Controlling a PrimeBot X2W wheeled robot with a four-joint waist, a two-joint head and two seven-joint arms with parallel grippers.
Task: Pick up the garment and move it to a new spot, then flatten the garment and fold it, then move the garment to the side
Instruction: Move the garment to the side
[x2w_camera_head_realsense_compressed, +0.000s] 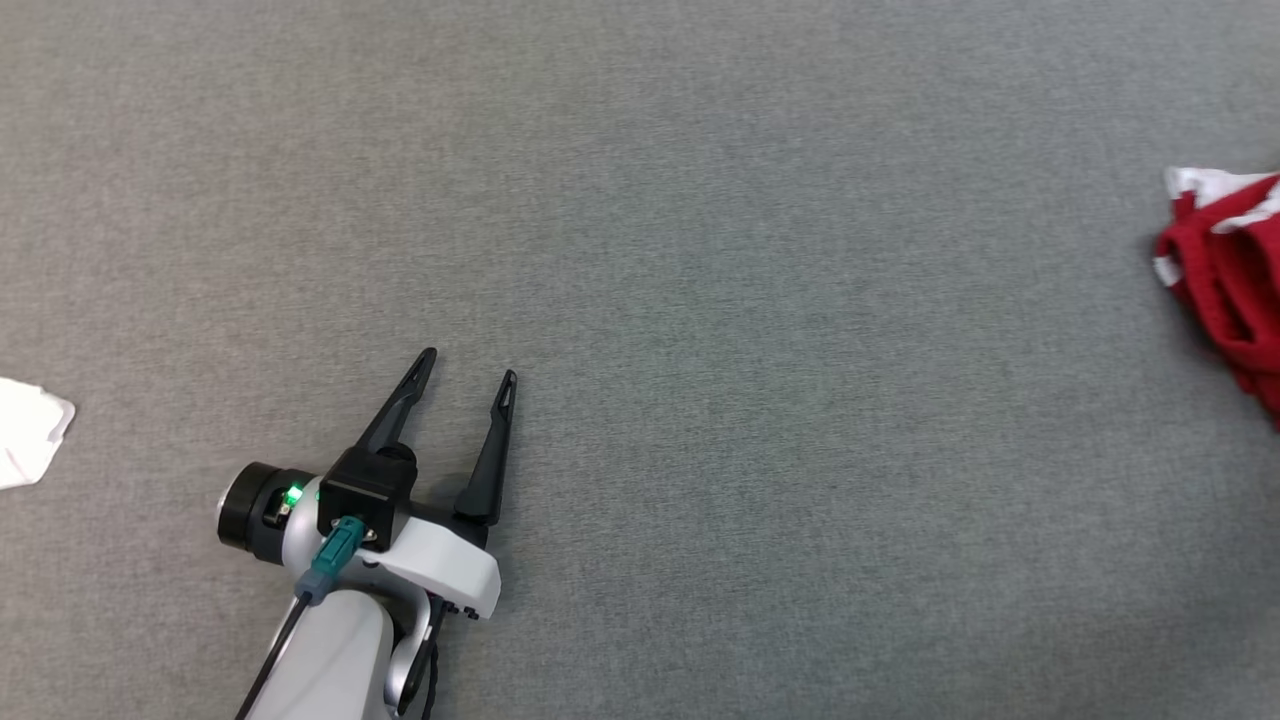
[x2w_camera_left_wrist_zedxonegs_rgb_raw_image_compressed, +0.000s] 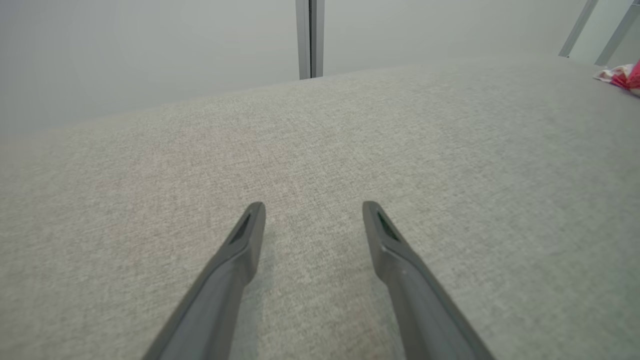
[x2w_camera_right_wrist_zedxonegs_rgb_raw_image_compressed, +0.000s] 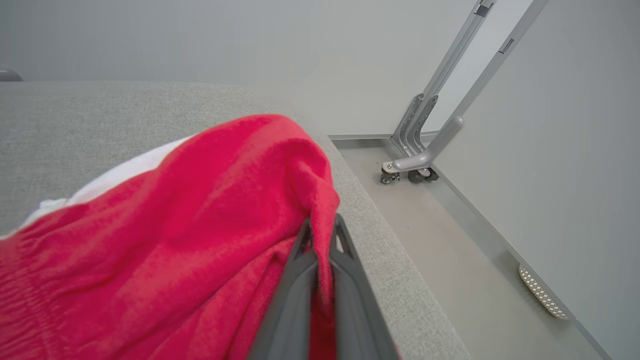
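Now right fingers (x2w_camera_right_wrist_zedxonegs_rgb_raw_image_compressed: 299, 280) pinch the red garment (x2w_camera_right_wrist_zedxonegs_rgb_raw_image_compressed: 175, 225); left fingers (x2w_camera_head_realsense_compressed: 398, 402) gape, far off.

Head camera overhead, wrist cameras low along the same grey surface (x2w_camera_head_realsense_compressed: 800, 420)

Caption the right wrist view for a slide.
Right fingers pinch the red garment near the grey surface's edge.

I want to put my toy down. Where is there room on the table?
The wide bare table between the open left hand and the red garment is free. Crowded spots: the right edge, where the right hand pinches the garment, and the left edge, by a white cloth.
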